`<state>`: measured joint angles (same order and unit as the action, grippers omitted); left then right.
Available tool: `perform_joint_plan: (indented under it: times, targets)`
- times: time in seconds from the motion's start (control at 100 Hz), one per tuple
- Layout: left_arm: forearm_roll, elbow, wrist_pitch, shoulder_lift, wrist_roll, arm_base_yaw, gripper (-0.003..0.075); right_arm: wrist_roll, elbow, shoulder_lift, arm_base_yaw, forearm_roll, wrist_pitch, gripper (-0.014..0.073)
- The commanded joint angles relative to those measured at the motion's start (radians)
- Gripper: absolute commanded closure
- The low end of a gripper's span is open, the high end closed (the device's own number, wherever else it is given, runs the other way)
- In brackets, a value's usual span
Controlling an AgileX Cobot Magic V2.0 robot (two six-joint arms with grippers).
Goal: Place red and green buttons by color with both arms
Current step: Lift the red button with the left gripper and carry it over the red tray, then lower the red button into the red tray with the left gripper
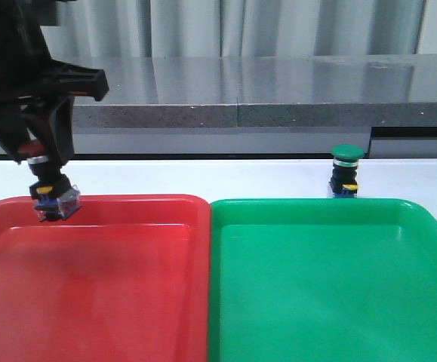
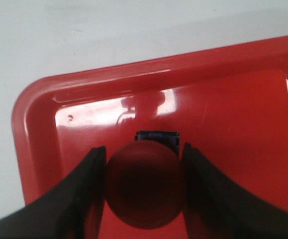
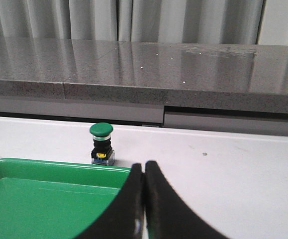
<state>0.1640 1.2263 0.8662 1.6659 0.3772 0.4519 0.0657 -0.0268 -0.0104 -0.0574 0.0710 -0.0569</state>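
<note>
- Now, at the left gripper (image 2: pixel 144 186): jaws closed in on the red button (image 1: pixel 49 181), one black finger (image 2: pixel 86 191) on each side of it, cap wedged between them.
- Red button hangs with its long axis roughly upright, a touch tilted; dark red cap up inside the jaws, blue base down.
- From the left wrist view that cap is a smooth, dark red dome, filling the gap, with the blue base peeking past it.
- Front view picks out a yellow tab on the black body, just above the base.
- It sits over the far left corner of the red tray (image 1: pixel 127 302), base level with the rim; touching or not, I cannot tell.
- Over to the right gripper (image 3: pixel 144 199): jaws pressed together, holding nothing.
- Green button (image 1: pixel 346 172) stands upright on the white surface (image 1: pixel 203 177), green cap on top, just behind the green tray (image 1: pixel 331 302).
- Trays lie side by side, rims meeting.
</note>
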Motion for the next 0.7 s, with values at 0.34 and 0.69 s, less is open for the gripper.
perform_joint_plan:
  times: [0.34,0.69]
  targets:
    - [0.132,-0.015,-0.098,-0.055,0.194,0.067,0.0711,0.003,0.014,-0.017,0.006,-0.001,0.071,0.066]
    - [0.137,-0.098,-0.18,-0.05,0.24,0.067,0.0711,0.003,0.014,-0.017,0.006,-0.001,0.071,0.066]
